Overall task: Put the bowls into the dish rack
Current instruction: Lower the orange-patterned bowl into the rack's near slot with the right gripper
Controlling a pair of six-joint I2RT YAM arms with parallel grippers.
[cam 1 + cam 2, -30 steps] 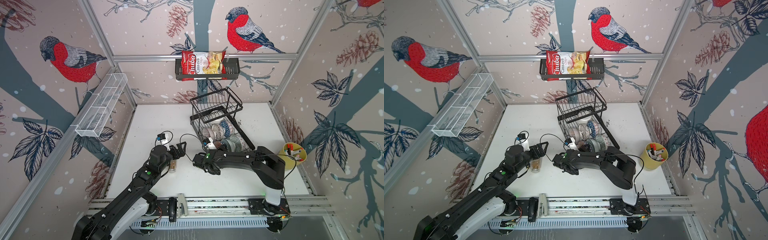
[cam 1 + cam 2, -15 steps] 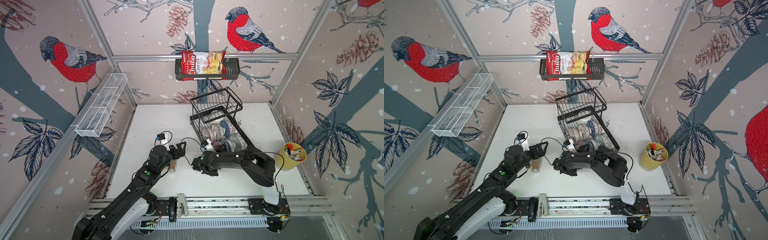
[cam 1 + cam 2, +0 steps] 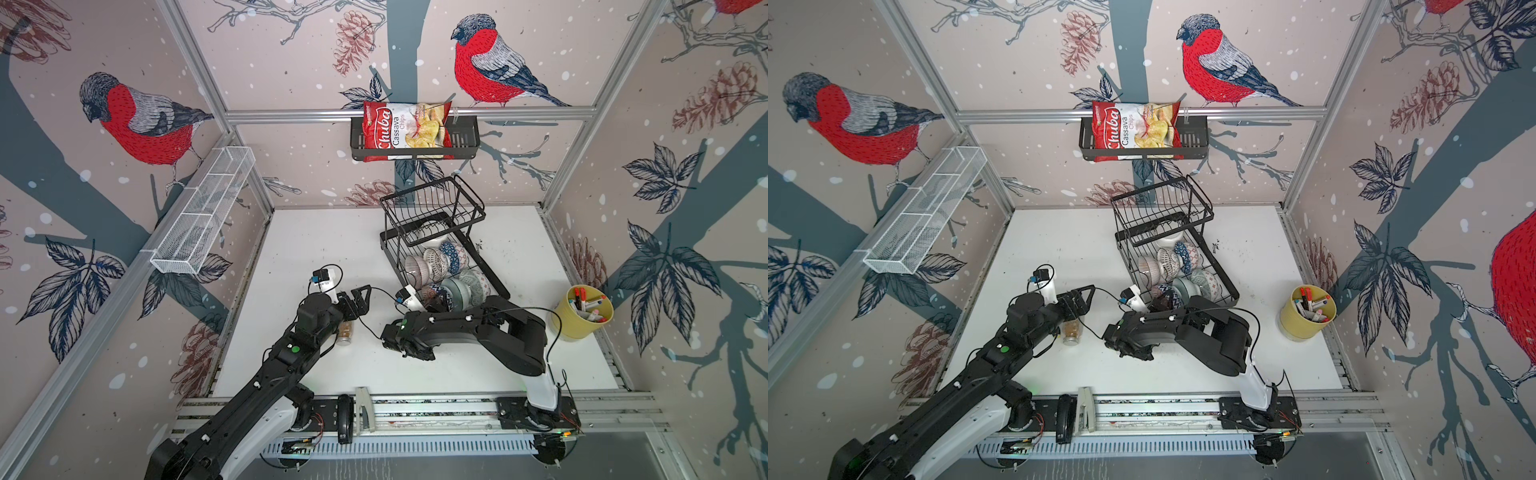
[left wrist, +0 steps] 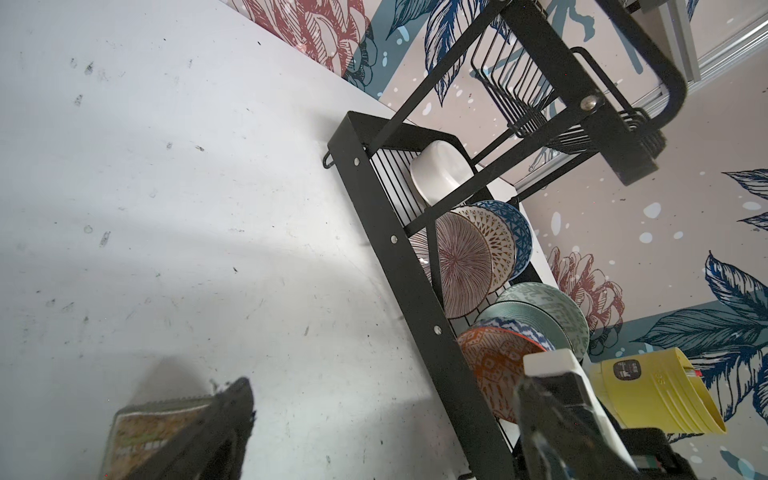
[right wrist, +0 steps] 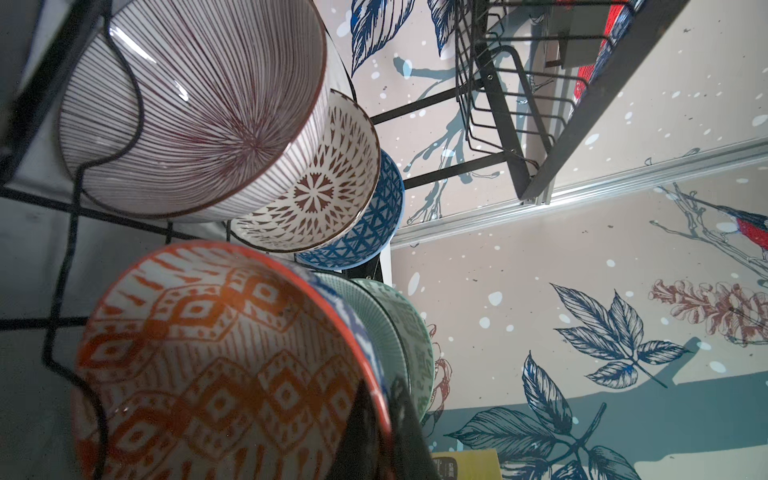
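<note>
Bowls [image 3: 436,259] on edge in dish rack [image 3: 490,276]

Standing in two rows on its lower grid, white bowl [image 4: 436,178] farthest back. Pinching orange bowl [image 5: 216,357] by the rim with right claw [image 5: 382,419], clamped tight. Holding nothing in left claw [image 3: 357,300], spread wide above table [image 3: 311,249].

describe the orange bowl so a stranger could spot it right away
Find the black two-tier dish rack on the white table. On its lower tier, the orange-red bowl stands on edge at the end nearest the arms, rim in the right pincer. Only it has orange diamonds; its neighbours are blue, green or brown-lined.
</note>
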